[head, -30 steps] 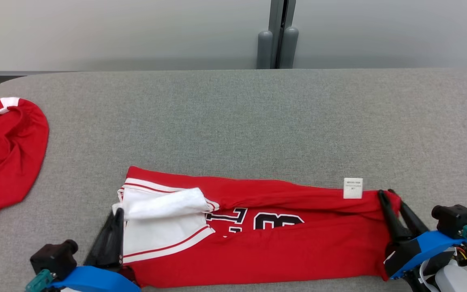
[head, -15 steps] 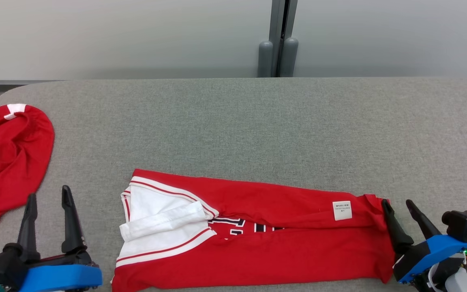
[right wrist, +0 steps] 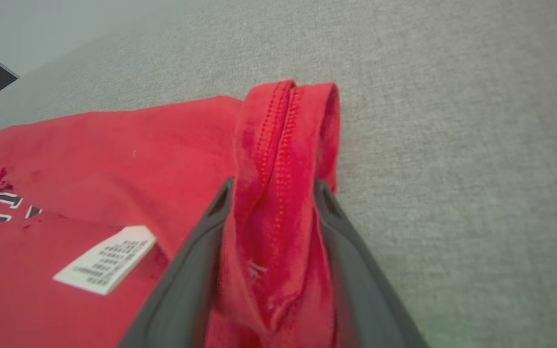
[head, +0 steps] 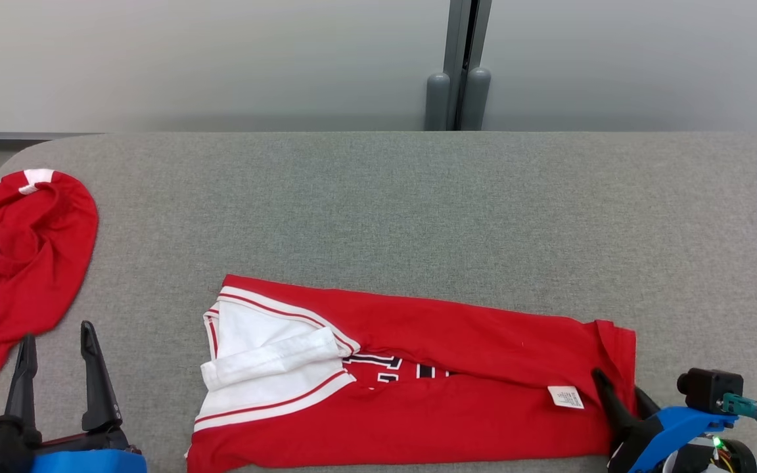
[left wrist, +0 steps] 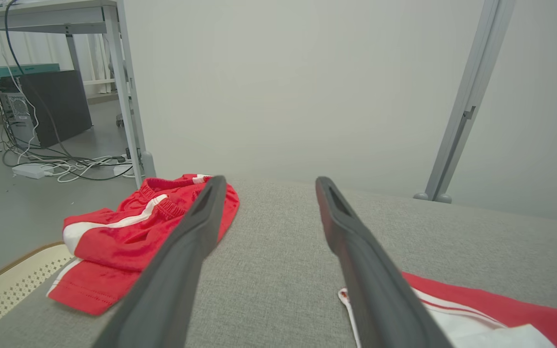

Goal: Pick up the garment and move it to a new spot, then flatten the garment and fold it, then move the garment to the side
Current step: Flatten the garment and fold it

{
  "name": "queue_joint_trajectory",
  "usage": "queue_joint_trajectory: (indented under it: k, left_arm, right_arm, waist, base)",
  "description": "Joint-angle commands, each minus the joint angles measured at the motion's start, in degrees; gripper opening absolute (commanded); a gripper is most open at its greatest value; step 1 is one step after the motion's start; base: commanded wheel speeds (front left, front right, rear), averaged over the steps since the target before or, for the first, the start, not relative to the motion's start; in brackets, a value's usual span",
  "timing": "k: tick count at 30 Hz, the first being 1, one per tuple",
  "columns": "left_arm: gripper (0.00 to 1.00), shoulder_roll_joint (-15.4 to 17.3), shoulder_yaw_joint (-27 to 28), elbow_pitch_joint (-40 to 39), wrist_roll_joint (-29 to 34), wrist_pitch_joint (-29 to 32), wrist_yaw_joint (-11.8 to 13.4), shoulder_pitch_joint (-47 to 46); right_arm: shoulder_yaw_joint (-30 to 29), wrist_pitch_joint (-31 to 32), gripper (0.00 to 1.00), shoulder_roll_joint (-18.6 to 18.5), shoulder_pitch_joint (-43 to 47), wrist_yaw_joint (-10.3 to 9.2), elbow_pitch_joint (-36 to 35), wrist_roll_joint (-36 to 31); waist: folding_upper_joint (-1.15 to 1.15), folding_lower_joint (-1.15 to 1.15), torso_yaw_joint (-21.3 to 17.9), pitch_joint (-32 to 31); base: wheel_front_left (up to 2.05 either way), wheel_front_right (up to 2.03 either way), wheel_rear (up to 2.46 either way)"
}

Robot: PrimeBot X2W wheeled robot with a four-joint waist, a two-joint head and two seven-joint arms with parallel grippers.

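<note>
The garment (head: 457, 368) lies long axis left to right along the table's (head: 378, 210) near edge: your right gripper (right wrist: 272, 183) straddles its right hem, fingers parted; your left gripper (head: 56, 332) stands open off its left end.

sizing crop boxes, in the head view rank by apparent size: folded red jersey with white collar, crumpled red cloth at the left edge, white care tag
1. folded red jersey with white collar
2. crumpled red cloth, partly cut off by the frame
3. white care tag
</note>
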Motion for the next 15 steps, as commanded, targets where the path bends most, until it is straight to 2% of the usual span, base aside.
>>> queue_joint_trajectory:
  k: [1, 6, 15]
  left_arm:
    - [1.0, -0.13, 0.63, 0.15, 0.63, -0.26, -0.38, 0.99]
    - [1.0, -0.85, 1.25, 0.29, 2.12, -0.26, -1.19, 1.09]
    - [1.0, -0.87, 1.18, 0.42, 3.76, -0.26, -1.87, 1.35]
  right_arm:
    - [0.46, 0.29, 0.0, 0.49, 1.36, 0.03, 0.12, 0.75]
    - [-1.29, -0.29, 0.0, -1.0, 0.22, 0.01, 0.4, 2.95]
    - [-9.33, 0.12, 0.0, -8.42, -1.58, 0.0, 3.33, 5.8]
  waist:
    - [0.0, 0.0, -0.1, -0.27]
    - [0.0, 0.0, -0.23, -1.15]
    - [0.0, 0.0, -1.16, -2.19]
  base:
    - [0.0, 0.0, 0.0]
    - [0.0, 0.0, 0.0]
    - [0.0, 0.0, 0.0]
